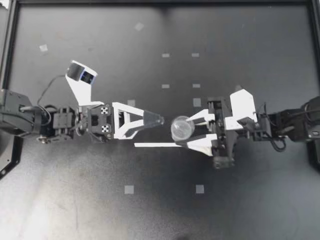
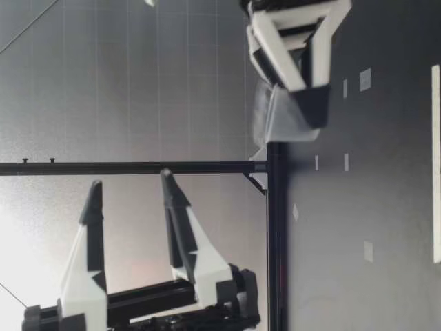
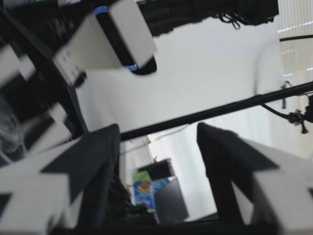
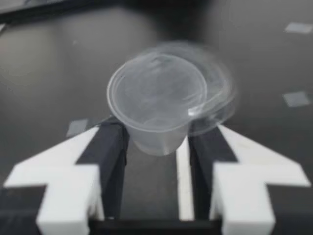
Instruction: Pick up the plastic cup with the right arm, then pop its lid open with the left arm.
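Your right gripper (image 1: 186, 132) is part-closed on the clear plastic cup (image 1: 180, 128), pinching its lower wall from both sides, rim up. Your left gripper (image 1: 159, 120), close by and facing the right gripper, is wide open and empty. The cup is likely light, thin, slick and crushable: squeeze gently, low on the wall.

Black matte table (image 1: 100, 210), scuffed, with small pale tape squares (image 1: 129, 189) dotted across it. A black frame rail (image 1: 10, 45) runs along the table's edge. In the low view a black post (image 2: 138, 167) stands upright at the table's far edge. Behind the table is a pale wall (image 2: 172, 83) with a thin grid of lines and a bright glare (image 2: 21, 276) high above the table. In the left wrist view, beyond the table: slatted blinds (image 3: 296, 29), pale curtain folds (image 3: 181, 161), a dark screen (image 3: 168, 200), a colourful box (image 3: 143, 188).
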Robot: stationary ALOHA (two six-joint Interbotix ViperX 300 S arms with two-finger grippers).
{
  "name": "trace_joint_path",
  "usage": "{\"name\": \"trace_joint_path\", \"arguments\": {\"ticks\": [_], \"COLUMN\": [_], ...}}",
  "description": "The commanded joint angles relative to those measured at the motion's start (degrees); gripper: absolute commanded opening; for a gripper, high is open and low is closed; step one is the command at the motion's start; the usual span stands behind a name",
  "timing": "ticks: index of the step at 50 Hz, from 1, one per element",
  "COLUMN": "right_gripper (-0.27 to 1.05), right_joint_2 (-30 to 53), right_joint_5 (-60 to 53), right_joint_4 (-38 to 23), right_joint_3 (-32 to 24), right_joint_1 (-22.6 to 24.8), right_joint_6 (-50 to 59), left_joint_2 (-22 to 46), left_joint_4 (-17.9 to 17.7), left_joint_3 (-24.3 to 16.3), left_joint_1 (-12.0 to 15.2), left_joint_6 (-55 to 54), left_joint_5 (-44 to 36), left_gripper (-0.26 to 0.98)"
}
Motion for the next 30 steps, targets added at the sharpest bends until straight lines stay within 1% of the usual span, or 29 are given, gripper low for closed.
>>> {"name": "trace_joint_path", "arguments": {"ticks": [1,8,18,25,30], "right_gripper": [0.41,0.41,0.41,0.41,0.41], "right_joint_2": [-4.5,-10.5,-18.7,-20.5,-19.7], "right_joint_5": [0.8,4.2,7.1,7.3,7.3], "right_joint_4": [0.1,0.0,-0.2,-0.2,0.0], "right_joint_3": [-0.1,0.0,1.0,1.9,2.0], "right_joint_1": [1.0,1.1,1.1,1.1,1.1], "right_joint_6": [0.2,0.1,-0.7,-0.8,-0.3], "left_joint_2": [-1.8,-2.5,-5.1,-6.5,-6.4], "left_joint_4": [0.2,0.2,0.2,0.2,0.2], "left_joint_3": [0.2,1.9,4.5,6.2,6.9], "left_joint_1": [1.0,1.6,1.6,1.6,1.6], "left_joint_6": [3.1,16.1,40.7,54.8,61.0], "left_joint_5": [-0.5,-0.5,-0.5,-0.4,-0.4], "left_gripper": [0.60,0.60,0.60,0.60,0.60]}}
